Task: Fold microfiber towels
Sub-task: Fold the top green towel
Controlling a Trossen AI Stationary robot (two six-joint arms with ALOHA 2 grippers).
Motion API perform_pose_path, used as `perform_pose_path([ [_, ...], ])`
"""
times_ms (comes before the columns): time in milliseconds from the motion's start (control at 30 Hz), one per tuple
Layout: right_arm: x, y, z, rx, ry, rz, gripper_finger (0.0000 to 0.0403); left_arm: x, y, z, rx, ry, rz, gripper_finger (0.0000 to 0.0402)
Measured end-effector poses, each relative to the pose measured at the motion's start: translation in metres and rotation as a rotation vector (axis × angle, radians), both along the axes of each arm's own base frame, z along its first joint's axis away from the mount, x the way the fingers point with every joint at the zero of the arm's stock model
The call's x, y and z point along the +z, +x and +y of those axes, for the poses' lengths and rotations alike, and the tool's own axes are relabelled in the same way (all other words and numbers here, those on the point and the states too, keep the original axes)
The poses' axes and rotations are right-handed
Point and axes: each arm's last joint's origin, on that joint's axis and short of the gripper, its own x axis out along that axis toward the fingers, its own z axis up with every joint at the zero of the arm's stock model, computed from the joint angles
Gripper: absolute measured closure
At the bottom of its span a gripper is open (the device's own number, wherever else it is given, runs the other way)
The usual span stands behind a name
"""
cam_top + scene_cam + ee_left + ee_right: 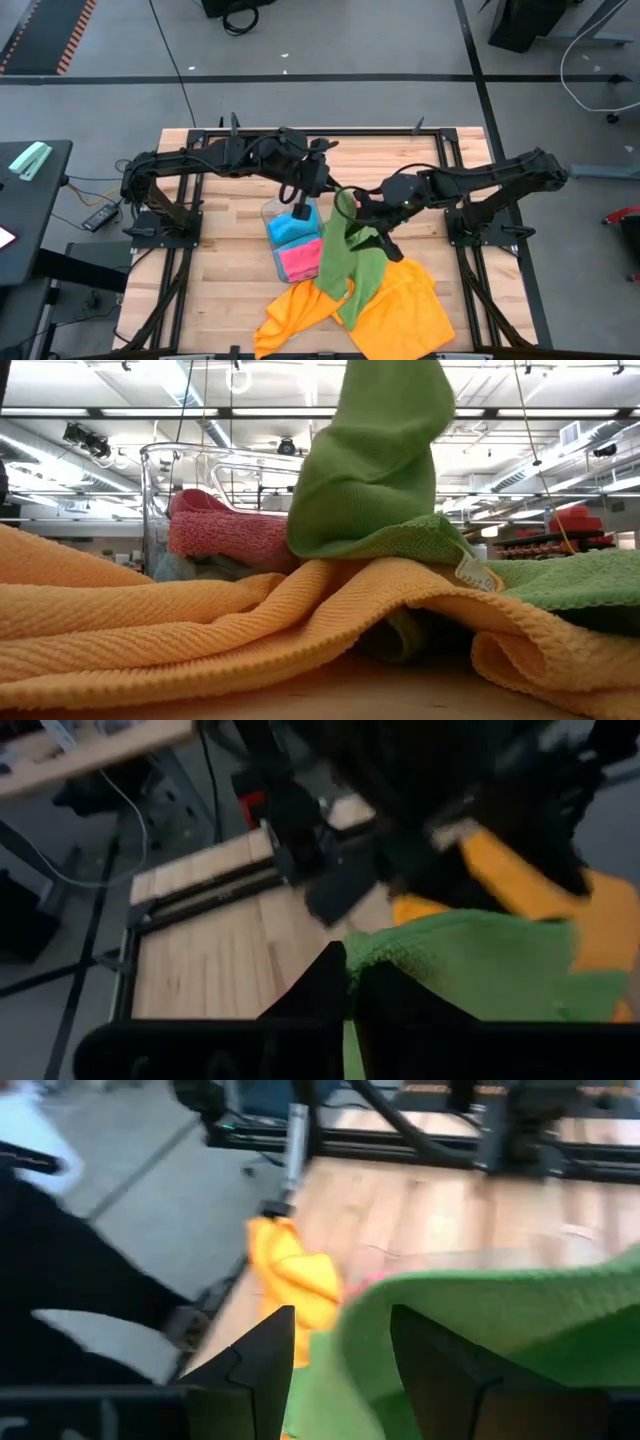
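Left gripper lifting the green towel (345, 255).
Left gripper (350, 982) is pinching its edge; right gripper (340, 1355) is gripping nothing, fingers apart.

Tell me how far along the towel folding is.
Done: folded blue towel and pink towel sit in the clear tray. In hand: green towel, lifted by left gripper. Left: the orange towels, still crumpled.

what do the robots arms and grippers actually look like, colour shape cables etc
Both arms are dark, nearly black, built of slim jointed segments, with black cables looped along them in the high view. The left gripper and right gripper each end in two dark fingers; the wrist views show these fingers as flat, angular, tapering wedges. No markings are readable.
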Motion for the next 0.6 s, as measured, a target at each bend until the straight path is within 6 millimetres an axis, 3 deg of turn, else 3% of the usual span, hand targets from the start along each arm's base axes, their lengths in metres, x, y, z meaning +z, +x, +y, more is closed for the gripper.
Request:
perform_pose_path([
  [167,-0.006,0.005,-0.009,-0.100,-0.042,0.001,0.0227,0.003,0.002,-0.003,-0.009,0.002,-0.040,0.0392],
  [400,-0.008,0.005,-0.014,-0.123,-0.054,0.022,0.0227,0.008,0.003,-0.005,0.001,-0.028,-0.084,0.0369],
  [600,-0.016,0.003,-0.014,-0.104,-0.102,0.060,0.0227,0.022,-0.008,-0.007,-0.006,-0.028,-0.145,0.0393],
])
